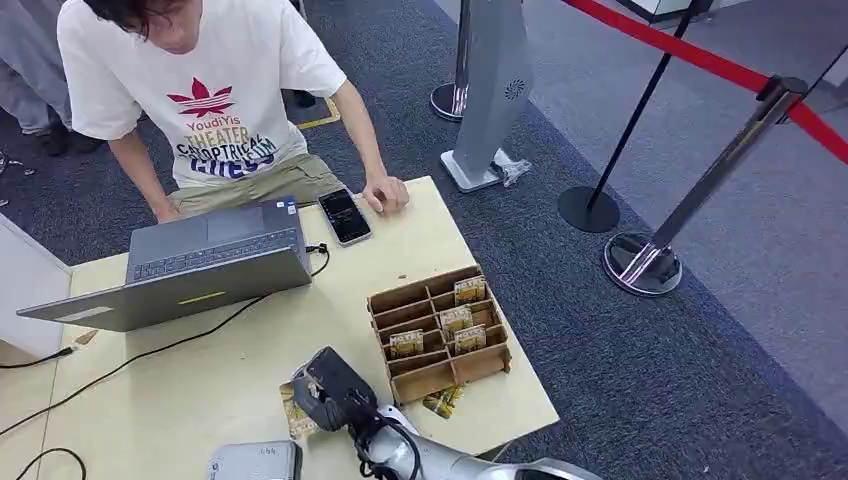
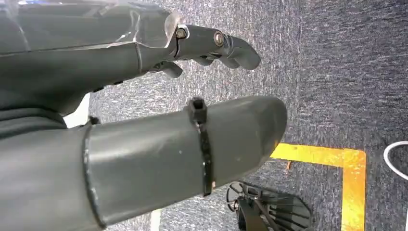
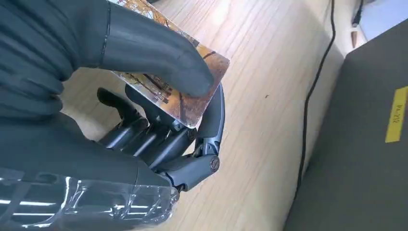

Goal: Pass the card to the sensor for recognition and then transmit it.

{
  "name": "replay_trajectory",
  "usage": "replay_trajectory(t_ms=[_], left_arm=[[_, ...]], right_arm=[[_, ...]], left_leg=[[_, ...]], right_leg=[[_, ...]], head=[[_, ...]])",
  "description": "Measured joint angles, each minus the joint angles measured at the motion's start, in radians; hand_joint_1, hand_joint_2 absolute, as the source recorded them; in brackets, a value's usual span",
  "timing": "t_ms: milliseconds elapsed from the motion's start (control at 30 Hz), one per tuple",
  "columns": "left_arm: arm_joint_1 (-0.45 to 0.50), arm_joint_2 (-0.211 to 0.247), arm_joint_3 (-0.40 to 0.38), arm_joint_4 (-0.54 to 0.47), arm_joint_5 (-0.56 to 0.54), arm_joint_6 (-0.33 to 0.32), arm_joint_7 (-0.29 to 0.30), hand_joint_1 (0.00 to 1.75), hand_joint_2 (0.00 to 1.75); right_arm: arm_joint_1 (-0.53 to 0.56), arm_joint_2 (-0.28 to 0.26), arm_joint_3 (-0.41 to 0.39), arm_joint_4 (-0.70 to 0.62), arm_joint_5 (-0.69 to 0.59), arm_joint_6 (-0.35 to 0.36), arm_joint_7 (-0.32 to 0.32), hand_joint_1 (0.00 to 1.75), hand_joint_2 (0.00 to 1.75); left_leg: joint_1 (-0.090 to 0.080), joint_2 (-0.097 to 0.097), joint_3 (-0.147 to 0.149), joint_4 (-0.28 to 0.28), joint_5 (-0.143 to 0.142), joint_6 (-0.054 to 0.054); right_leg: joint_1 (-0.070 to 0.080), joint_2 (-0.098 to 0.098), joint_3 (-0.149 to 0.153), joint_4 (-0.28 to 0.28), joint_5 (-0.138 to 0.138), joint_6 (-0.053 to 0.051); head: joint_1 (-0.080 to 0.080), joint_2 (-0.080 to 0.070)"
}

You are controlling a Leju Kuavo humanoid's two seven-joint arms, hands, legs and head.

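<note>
My right hand (image 1: pixel 325 388) hovers low over the wooden table (image 1: pixel 250 350), near its front edge. It pinches a yellow-brown picture card (image 1: pixel 296 412) between the thumb and the fingers. In the right wrist view the card (image 3: pixel 192 103) sticks out from under the thumb, with the right hand (image 3: pixel 159 144) just above the tabletop. A grey sensor box (image 1: pixel 255 462) lies at the table's front edge, just left of the hand. My left hand (image 2: pixel 159 154) hangs over dark carpet and holds nothing, its fingers and thumb apart.
A wooden card box (image 1: pixel 440 330) with several cards stands to the right of my hand, with a loose card (image 1: pixel 441 401) in front of it. A person (image 1: pixel 220 100) leans over an open laptop (image 1: pixel 200 265) and a phone (image 1: pixel 344 216). Cables cross the table's left side.
</note>
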Motion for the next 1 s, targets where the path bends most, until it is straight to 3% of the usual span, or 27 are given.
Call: replay_trajectory(t_ms=[400,800,1000], left_arm=[[0.0,0.0,0.001,0.0,0.012,0.003,0.0,0.0,0.0],[0.002,0.0,0.002,0.0,0.011,-0.005,-0.016,0.0,0.0],[0.002,0.0,0.002,0.0,0.01,-0.011,-0.018,0.0,0.0]], right_arm=[[0.023,-0.007,-0.023,-0.113,-0.005,0.053,0.008,1.75,1.75],[0.11,-0.081,-0.036,-0.528,-0.003,0.071,0.049,1.75,1.75],[0.139,-0.111,-0.036,-0.652,0.0,0.087,0.062,1.75,1.75]], left_leg=[[0.0,0.0,0.0,0.0,0.0,0.0],[0.0,0.0,-0.001,0.0,0.0,0.0],[0.0,0.0,-0.001,0.0,0.0,0.0]], right_leg=[[0.0,0.0,0.0,0.0,0.0,0.0],[0.0,0.0,0.0,0.0,0.0,0.0],[0.0,0.0,0.0,0.0,0.0,0.0]], head=[[0.0,0.0],[0.0,0.0],[0.0,0.0]])
